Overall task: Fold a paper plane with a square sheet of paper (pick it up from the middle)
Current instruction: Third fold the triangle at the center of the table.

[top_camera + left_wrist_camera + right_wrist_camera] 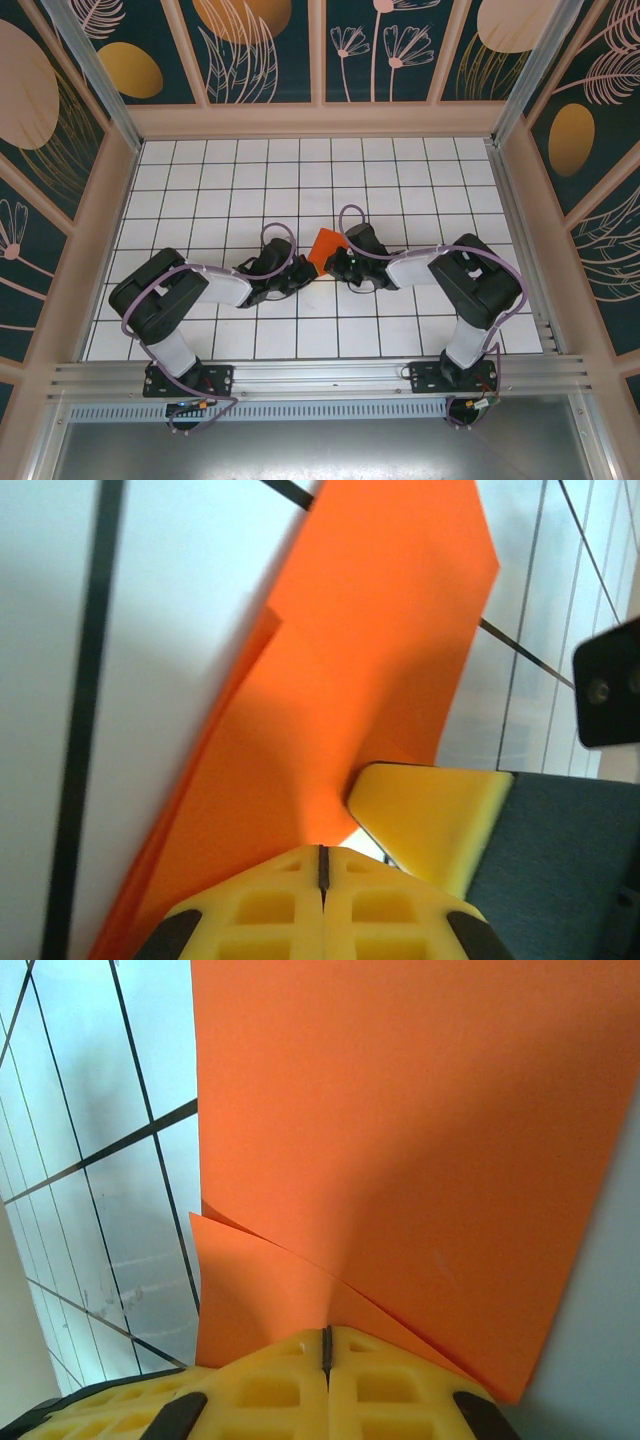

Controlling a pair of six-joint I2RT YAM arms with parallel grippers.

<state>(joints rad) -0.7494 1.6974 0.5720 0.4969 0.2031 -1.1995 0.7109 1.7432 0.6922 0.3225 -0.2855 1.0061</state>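
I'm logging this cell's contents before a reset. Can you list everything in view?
paper: one, orange-red, partly folded, table centre
table: one, white with black grid, under the arms
wall panels: several, dark teal floral, around the table
rail: one, silver, near edge
left arm: one, black and white
right arm: one, black and white
left tool: yellow fingers, shut on the paper
right tool: yellow fingers, shut on the paper

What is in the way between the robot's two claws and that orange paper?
Nothing visible. The left gripper and the right gripper are both shut on the paper, one pinching it from each side, with no other object between them.
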